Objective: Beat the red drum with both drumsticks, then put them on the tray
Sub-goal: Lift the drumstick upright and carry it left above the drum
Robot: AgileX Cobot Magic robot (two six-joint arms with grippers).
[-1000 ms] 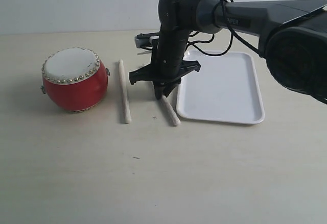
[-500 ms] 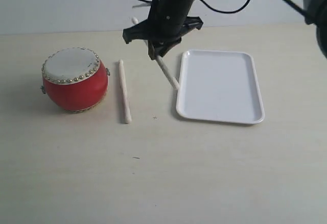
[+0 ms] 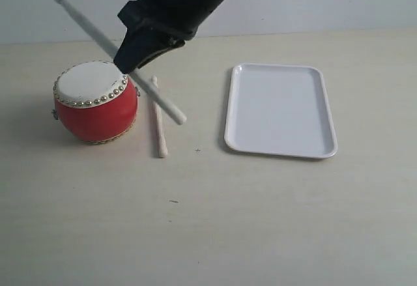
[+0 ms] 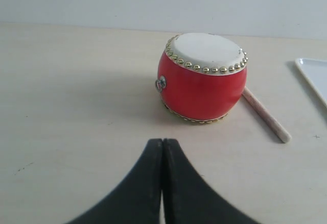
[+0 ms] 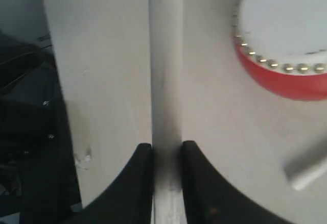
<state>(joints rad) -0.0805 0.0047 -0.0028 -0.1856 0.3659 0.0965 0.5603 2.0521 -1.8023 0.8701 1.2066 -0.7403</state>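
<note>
right tool: clamps drumstick aslant near red drum, frame left, likely for striking; left tool: pressed together, empty.

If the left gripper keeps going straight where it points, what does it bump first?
Probably the drum. The shut left gripper points low across the table toward the drum's side, with nothing lying between. It lines up near the drum's edge, so it might only clip it.
</note>
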